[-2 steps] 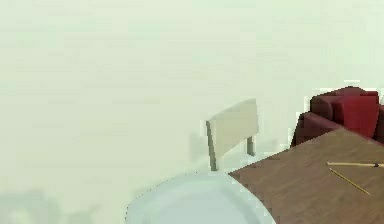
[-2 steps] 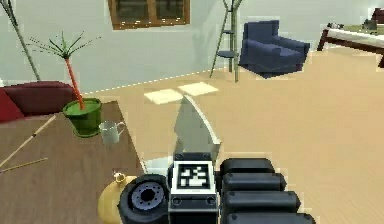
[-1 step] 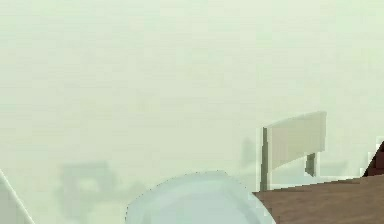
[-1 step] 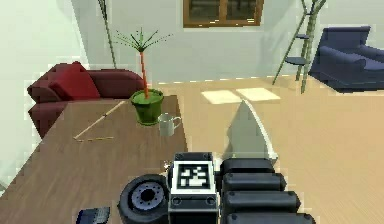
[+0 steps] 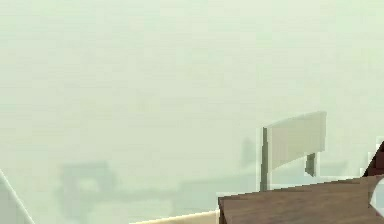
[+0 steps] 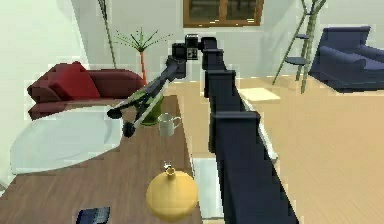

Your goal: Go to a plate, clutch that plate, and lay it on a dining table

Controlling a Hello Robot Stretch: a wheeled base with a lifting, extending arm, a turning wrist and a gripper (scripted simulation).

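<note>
A large pale round plate (image 6: 62,142) sits at the arm side view's left, over the near-left part of a brown dining table (image 6: 140,165). The dark arm (image 6: 228,120) rises from the bottom edge. From its far end the gripper (image 6: 129,117) slants down and left, and its fingers end at the plate's right rim. I cannot tell whether the gripper holds the plate or whether the plate rests on the tabletop. The table's corner (image 5: 300,206) shows at the forward view's bottom right.
On the table stand a small grey mug (image 6: 167,125) beside a green thing, a round yellow vase (image 6: 171,194) and a dark flat device (image 6: 93,215). A white chair (image 5: 293,143) stands behind the table. A red sofa (image 6: 80,85), plant (image 6: 140,42), ladder shelf (image 6: 300,45) and blue armchair (image 6: 350,55) stand beyond.
</note>
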